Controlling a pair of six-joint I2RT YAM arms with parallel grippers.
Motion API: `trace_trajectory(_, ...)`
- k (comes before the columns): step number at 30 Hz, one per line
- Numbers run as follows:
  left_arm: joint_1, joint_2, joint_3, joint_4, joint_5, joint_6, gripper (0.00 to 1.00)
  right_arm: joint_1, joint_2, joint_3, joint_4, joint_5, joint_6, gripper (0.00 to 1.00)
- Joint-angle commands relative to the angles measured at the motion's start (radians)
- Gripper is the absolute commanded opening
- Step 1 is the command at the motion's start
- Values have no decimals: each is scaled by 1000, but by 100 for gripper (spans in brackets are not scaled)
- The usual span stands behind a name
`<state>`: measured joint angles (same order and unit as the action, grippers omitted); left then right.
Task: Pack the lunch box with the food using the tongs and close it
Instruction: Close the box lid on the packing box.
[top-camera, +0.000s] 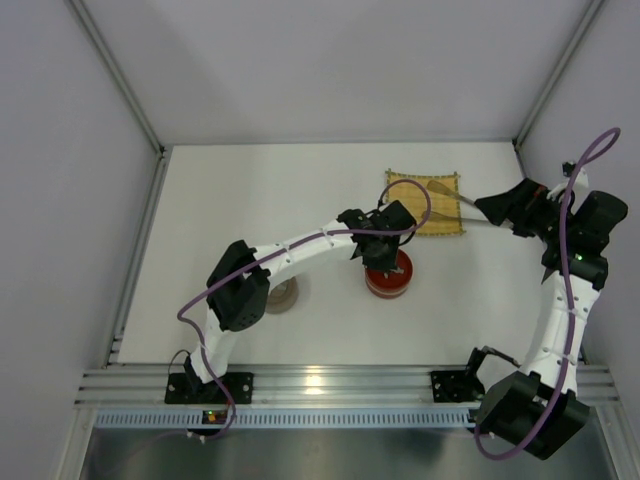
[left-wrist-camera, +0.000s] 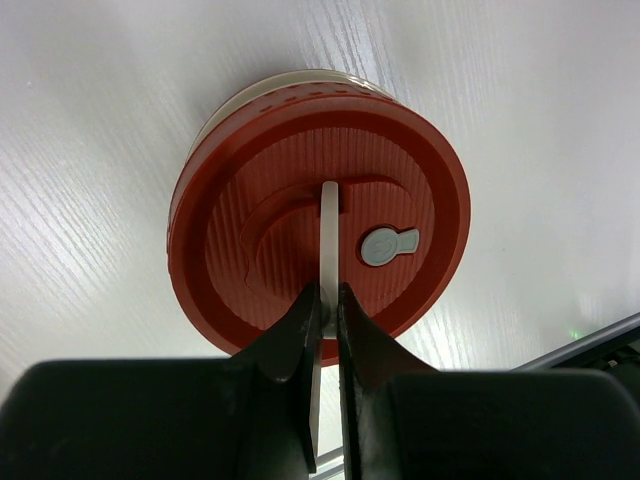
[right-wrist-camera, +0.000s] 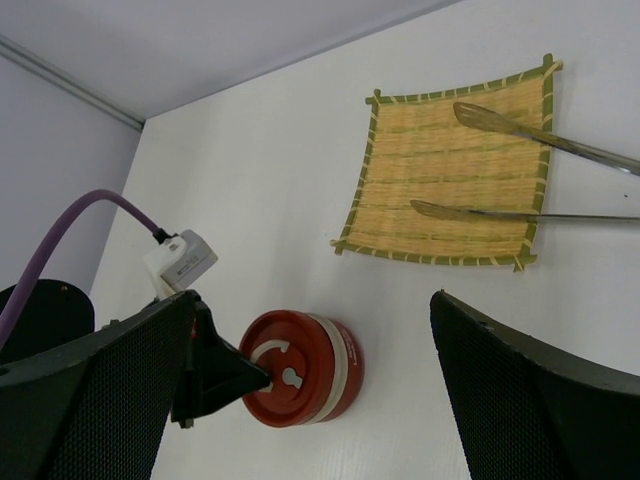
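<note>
The round red lunch box (top-camera: 389, 278) stands on the white table with its red lid (left-wrist-camera: 320, 230) on top. My left gripper (left-wrist-camera: 328, 296) is shut on the lid's thin white handle (left-wrist-camera: 329, 225), coming from above. The tongs (right-wrist-camera: 520, 130) lie on the yellow mat (right-wrist-camera: 440, 170), both tips on the weave; their joined end runs out of the right wrist view. My right gripper (right-wrist-camera: 315, 300) hangs open and empty above the table, right of the mat (top-camera: 425, 205). The food is out of view.
A pale round object (top-camera: 283, 296) lies beside the left arm's elbow. Grey walls close in the table on three sides, and an aluminium rail (top-camera: 320, 385) runs along the near edge.
</note>
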<state>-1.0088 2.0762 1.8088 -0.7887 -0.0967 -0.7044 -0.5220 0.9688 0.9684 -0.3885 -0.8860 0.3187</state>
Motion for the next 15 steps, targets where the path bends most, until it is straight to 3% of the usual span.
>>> trace_trajectory(1, -2, -30, 14, 3, 0, -1, 0, -18, -18, -5, 60, -16, 6, 99)
trace_trajectory(15, -2, 15, 46, -3, 20, 2, 0, -18, -22, -17, 66, -18, 6, 99)
